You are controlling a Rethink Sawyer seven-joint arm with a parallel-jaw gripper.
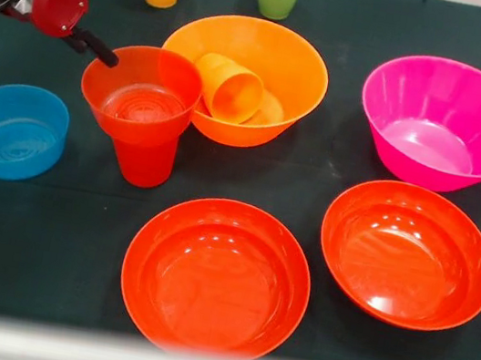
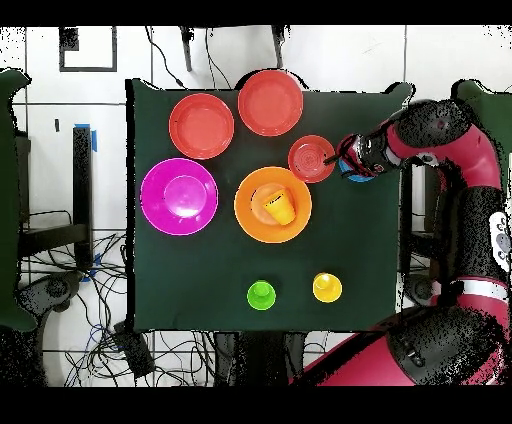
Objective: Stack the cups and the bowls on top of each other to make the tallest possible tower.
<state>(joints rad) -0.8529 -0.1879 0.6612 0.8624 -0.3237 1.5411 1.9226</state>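
With the gripper (image 1: 105, 53) at its rim, grip state unclear, the small red-orange bowl (image 1: 140, 94) could tip off the red-orange cup (image 1: 144, 162).

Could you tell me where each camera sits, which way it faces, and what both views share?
Front view: across the table from the robot, angled down at the bowls; the claw enters at upper left.
Overhead view: above the table, looking straight down; the red arm shows at right.
Shared: the orange bowl holding a tipped cup.
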